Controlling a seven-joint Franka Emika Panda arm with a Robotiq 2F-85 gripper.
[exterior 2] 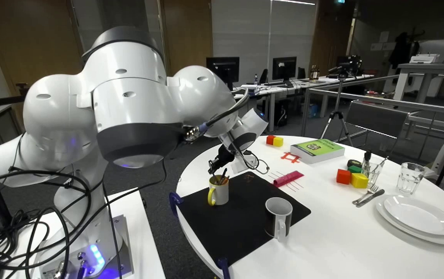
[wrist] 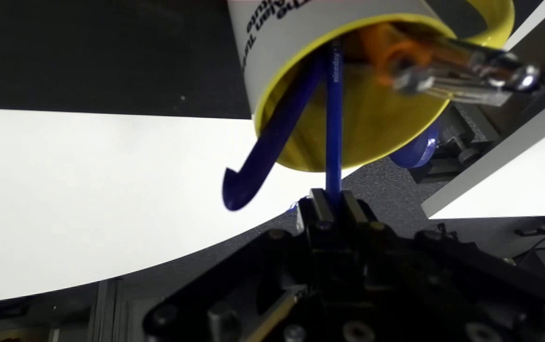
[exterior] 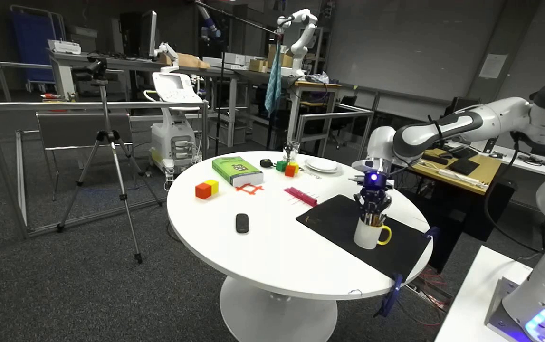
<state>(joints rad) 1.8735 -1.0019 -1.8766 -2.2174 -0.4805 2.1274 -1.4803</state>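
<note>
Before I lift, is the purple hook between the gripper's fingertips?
No, the gripper is closed on the blue stick, the purple hook outside it.

Exterior views: dim overall, back wall (exterior: pixel 396 57) dull grey, tabletop (exterior: pixel 282 256) the brightest large area. Light reads diffuse, shadows faint and soft-edged. A ceiling strip light (exterior 2: pixel 293 2) shows at the top of an exterior view. Blue LED glow on robot base (exterior: pixel 540 320) in both exterior views; blown-out spot on the wrist (exterior: pixel 373 177). Mild wide-angle stretch at edges. Wrist view: tabletop near clipping, gripper (wrist: pixel 333 202) crushed almost to black. Lettering on the blue pencil (wrist: pixel 334 118) readable; shiny orange and clear items (wrist: pixel 462 85) badly blurred, glinting at the tips.
</note>
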